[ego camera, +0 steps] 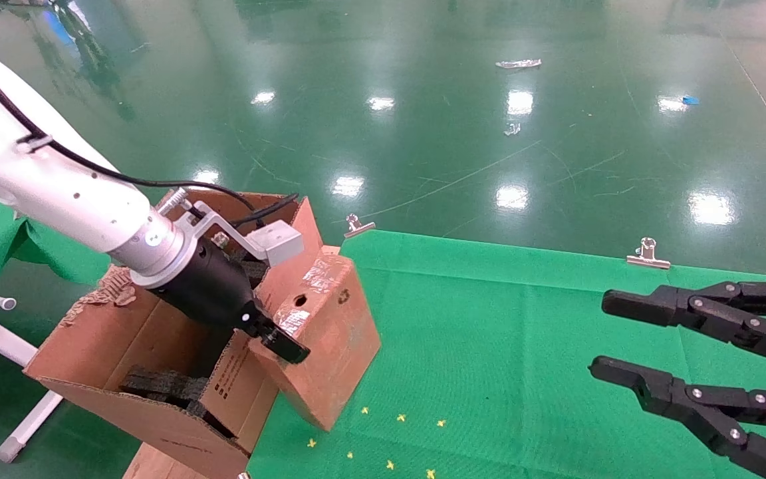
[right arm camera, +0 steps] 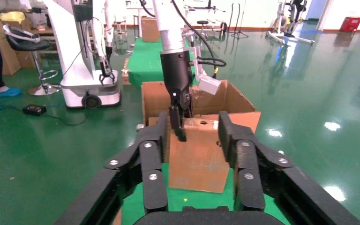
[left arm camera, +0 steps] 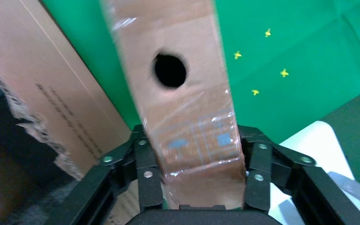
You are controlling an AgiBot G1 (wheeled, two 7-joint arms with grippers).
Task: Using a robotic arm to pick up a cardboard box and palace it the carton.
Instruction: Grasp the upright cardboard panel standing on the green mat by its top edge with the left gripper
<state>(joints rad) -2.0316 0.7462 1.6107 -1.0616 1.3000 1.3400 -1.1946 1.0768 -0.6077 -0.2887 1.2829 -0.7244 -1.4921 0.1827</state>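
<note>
The robotic arm (ego camera: 57,193) reaches in from the left, over the carton (ego camera: 90,352), which stands open just off the left edge of the green-covered bench (ego camera: 522,346). Its left gripper (ego camera: 275,336) pinches the cardboard box (ego camera: 330,332): in the left wrist view the black fingers (left arm camera: 146,173) press against both broad sides of the box (left arm camera: 183,108), whose taped face shows the round punched hole (left arm camera: 170,70).

In the head view the box hangs tilted over the left edge of the bench, its upper end by the carton's inner flap with printed text (ego camera: 230,386) and its lower corner down near the cloth, close to the small yellow marks (ego camera: 389,439) at the near left corner. Whether that corner touches the cloth cannot be told. The right wrist view shows the box (right arm camera: 199,154) directly in front of the carton (right arm camera: 152,98), with the left gripper (right arm camera: 178,124) clamped on its top edge.

Black foam inserts (ego camera: 163,386) lie inside the carton, and one of its flaps has a torn edge (ego camera: 110,289).

The right gripper (ego camera: 629,336) hovers over the right edge of the bench, well apart from the box, its claws spread wide. Two metal clips (ego camera: 647,256) pin the cloth along the far edge.
</note>
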